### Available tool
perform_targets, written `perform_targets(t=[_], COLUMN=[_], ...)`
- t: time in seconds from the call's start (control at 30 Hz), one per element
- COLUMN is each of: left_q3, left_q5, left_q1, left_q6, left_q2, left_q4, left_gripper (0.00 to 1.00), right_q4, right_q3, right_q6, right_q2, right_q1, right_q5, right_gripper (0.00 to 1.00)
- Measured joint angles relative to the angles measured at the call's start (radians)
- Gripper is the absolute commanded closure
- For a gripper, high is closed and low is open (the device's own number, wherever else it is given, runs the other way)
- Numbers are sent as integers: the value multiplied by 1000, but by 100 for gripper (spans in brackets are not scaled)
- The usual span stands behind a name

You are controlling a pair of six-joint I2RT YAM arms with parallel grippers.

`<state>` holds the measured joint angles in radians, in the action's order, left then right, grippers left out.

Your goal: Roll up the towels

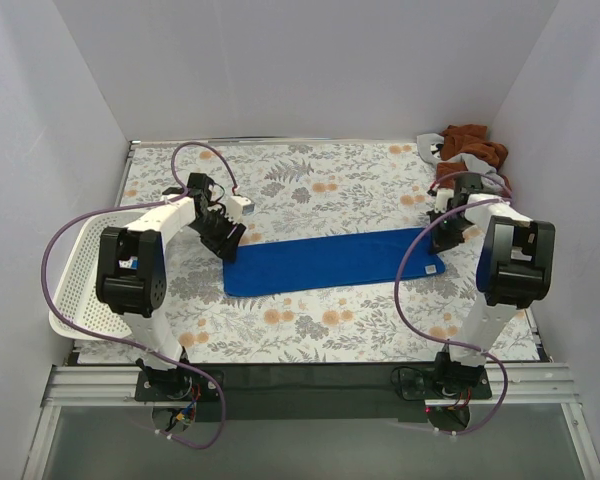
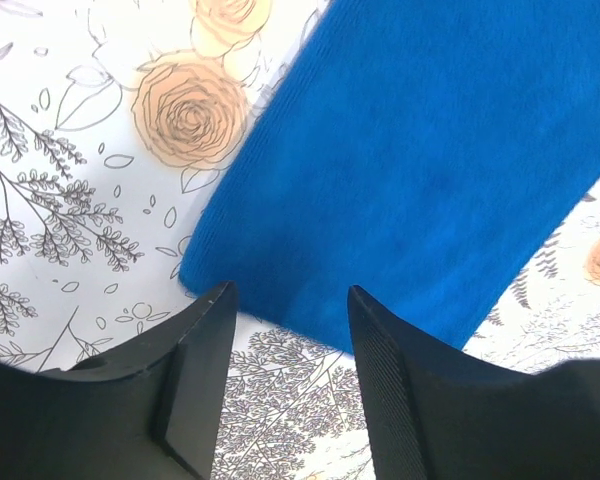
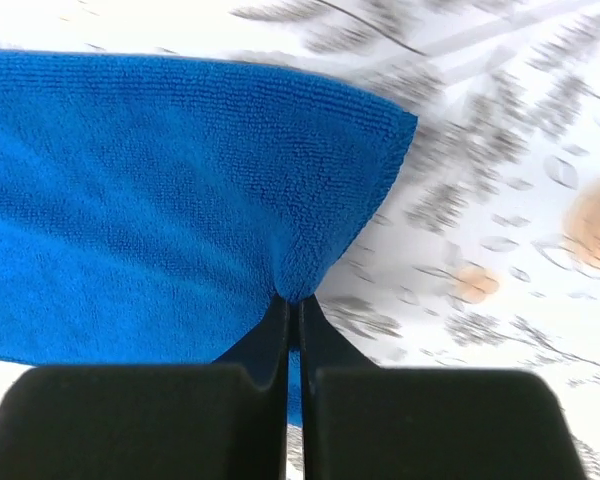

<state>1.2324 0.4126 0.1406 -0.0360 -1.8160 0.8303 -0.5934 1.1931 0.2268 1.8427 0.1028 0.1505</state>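
A blue towel (image 1: 330, 262) lies folded into a long strip across the middle of the floral tablecloth. My left gripper (image 1: 226, 240) is open just above the strip's left end; in the left wrist view (image 2: 288, 300) its fingers straddle the towel's near edge (image 2: 410, 160) without holding it. My right gripper (image 1: 442, 232) is at the strip's right end. In the right wrist view (image 3: 292, 305) its jaws are pressed together on the towel's edge (image 3: 180, 190), pinching a fold of the cloth.
A white plastic basket (image 1: 85, 270) stands at the left edge of the table. A heap of brown and grey towels (image 1: 470, 150) lies in the far right corner. White walls enclose the table on three sides.
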Motion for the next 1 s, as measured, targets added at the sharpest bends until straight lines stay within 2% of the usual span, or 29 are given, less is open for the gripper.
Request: perform_targets(t=[0.13,0.17,0.3,0.47,0.5,0.53,0.77,1.0], left_q3=[0,0,0,3,5,8,27,42], left_q5=[32,40,61,69,69,69,77,73], left_q1=[0,0,0,0,0,0,0,0], left_q6=[6,8,11,10,8,6,-17,-48], left_q2=[26,31,36,36,36,36,36,36], left_q4=[2,4,10,21,24,26,34,37], left_gripper=[47,38,36,34,31,2,2,2], right_q4=[-43,-55,-98,-139,-148,-154,-169,-161], right_q3=[18,26,67,84,84,84,72,72], right_q6=[51,63,92,100,99,97,66,6], right_q2=[0,0,-5,-46,-56,-65,-80,-5], right_q1=[73,89,98,31,11,-10,-161,-269], right_q5=[2,2,27,104,120,138,256,346], right_gripper=[99,99,99,99,99,99,99,99])
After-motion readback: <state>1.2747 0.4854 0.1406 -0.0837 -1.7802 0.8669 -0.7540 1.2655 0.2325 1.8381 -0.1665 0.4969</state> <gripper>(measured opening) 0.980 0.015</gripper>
